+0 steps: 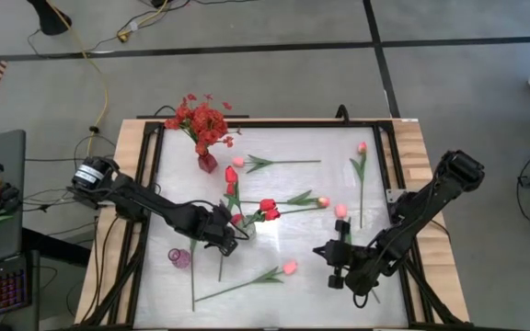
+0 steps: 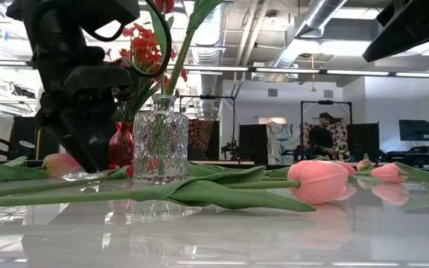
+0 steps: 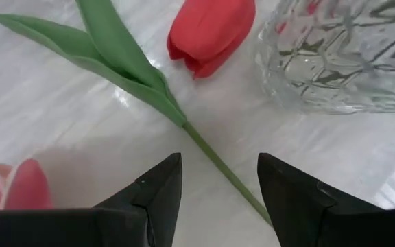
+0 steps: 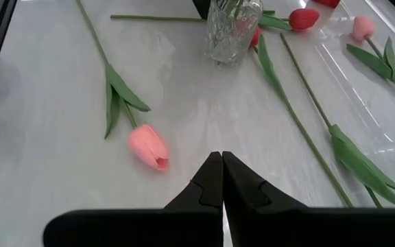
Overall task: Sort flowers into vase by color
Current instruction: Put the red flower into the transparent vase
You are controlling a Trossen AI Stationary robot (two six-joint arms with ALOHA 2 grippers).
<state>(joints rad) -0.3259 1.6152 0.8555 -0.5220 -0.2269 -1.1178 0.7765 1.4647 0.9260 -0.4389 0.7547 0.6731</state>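
Over on the left of the table, the left gripper (image 1: 231, 241) hangs low with its fingers (image 3: 158, 193) spread apart and holding nothing; a thin green stem (image 3: 218, 167) runs on the tabletop between them, and a red tulip (image 3: 211, 31) lies just beyond, beside the clear glass vase (image 3: 341, 51). Only part of that vase shows from the wrist, and from table height the dark arm (image 2: 73, 82) hides whatever lies behind it. No writing or label can be read on any vase or on the arms.

Near the left gripper a small purple vase (image 1: 180, 257) stands on the white table (image 1: 293, 193). At the far left a red vase (image 1: 207, 163) holds a bushy spray of red blossoms (image 1: 201, 119). The clear vase holds red tulips (image 1: 267, 210) in the middle of the table.

Pink tulips lie loose: one (image 1: 238, 161) at the far side, one (image 1: 290, 268) near the front, another (image 1: 361, 148) at the far right, its stem running nearward.

On the right, the right gripper (image 1: 335, 267) sits above the table with its fingers (image 4: 208, 184) pressed together on nothing, a pink bud (image 4: 148, 146) lying just ahead.
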